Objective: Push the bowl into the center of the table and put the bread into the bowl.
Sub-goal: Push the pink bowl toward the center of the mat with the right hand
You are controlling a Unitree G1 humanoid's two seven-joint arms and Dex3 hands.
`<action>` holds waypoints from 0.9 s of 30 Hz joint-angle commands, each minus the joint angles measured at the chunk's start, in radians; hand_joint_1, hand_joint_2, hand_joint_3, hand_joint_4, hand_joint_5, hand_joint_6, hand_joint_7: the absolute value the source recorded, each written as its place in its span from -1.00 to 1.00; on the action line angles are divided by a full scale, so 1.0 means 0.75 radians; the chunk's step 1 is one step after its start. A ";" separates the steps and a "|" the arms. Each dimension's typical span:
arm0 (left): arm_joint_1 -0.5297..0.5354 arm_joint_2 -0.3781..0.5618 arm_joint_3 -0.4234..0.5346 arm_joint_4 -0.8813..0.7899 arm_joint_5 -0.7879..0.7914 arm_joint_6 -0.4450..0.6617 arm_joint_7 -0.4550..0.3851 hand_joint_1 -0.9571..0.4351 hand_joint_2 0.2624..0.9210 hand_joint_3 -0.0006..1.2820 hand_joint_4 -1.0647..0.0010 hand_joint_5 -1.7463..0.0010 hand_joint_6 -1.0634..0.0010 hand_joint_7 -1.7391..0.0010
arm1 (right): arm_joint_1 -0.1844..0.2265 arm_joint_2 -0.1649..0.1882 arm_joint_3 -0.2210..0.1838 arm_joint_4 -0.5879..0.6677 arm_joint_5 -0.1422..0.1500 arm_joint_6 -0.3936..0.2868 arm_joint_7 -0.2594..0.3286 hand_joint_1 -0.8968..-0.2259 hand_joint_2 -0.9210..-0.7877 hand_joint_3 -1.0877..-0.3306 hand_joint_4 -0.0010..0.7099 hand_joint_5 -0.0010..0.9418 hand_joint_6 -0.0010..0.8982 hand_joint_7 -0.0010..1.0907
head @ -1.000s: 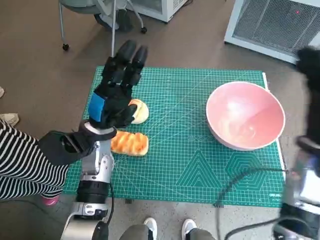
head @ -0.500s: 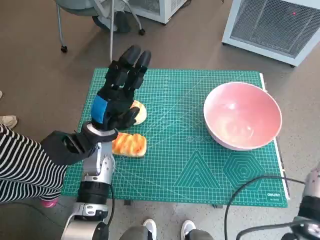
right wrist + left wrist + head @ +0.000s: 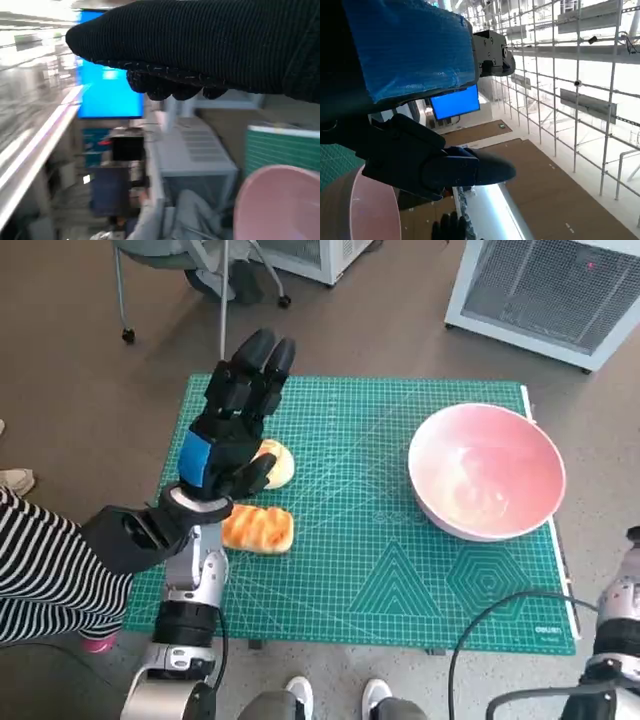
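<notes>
— Item one? 
— Pale pink round plastic bowl (image 3: 487,471), at the desk's right side on the green gridded cutting mat (image 3: 370,570).

— Bread? 
— Golden-brown glazed bread loaf (image 3: 257,528), left side, under the left hand (image 3: 228,435), fingers (image 3: 252,365) spread, empty.

— Right hand (image 3: 200,45)? 
— Fingers: cannot tell.
</notes>
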 commanded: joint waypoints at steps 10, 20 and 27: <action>0.000 0.046 0.017 -0.017 0.010 -0.013 -0.001 -0.70 1.00 -0.38 0.90 1.00 1.00 0.63 | -0.055 0.059 -0.015 0.131 0.022 0.148 -0.030 -0.19 -1.00 -0.38 -0.73 -0.99 -0.86 -0.43; 0.002 0.059 0.018 -0.021 0.001 -0.006 -0.001 -0.71 1.00 -0.38 0.90 1.00 1.00 0.64 | -0.077 0.100 0.010 0.134 0.003 0.160 -0.043 -0.19 -1.00 -0.34 -0.68 -0.98 -0.83 -0.46; 0.014 0.060 0.017 -0.037 0.002 -0.004 0.001 -0.70 1.00 -0.38 0.90 1.00 1.00 0.64 | -0.118 0.173 0.049 0.146 -0.011 0.176 0.034 -0.21 -1.00 -0.29 -0.62 -0.97 -0.79 -0.46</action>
